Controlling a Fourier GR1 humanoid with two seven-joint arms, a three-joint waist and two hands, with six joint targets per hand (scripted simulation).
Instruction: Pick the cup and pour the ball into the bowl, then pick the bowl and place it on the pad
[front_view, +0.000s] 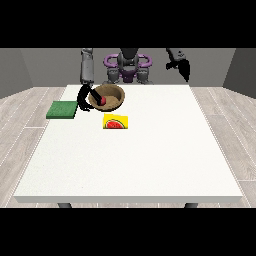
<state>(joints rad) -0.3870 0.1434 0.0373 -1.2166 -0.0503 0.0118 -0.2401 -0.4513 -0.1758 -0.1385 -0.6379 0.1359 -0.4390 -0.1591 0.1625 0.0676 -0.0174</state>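
A brown bowl (111, 96) stands at the table's far left of centre, with a small red ball (103, 100) inside it. The hand at the view's left (84, 97) is at the bowl's left rim. Its thumb reaches over the rim into the bowl beside the ball, and the fingers are outside. The flat green pad (62, 109) lies just left of that hand. A yellow item with a watermelon picture (115, 122) lies in front of the bowl. The hand at the view's right (181, 65) hangs raised beyond the table's far edge, fingers relaxed and holding nothing.
The white table (150, 160) stretches wide towards the camera. The robot's torso (128, 65) stands behind the far edge. Grey wooden floor surrounds the table.
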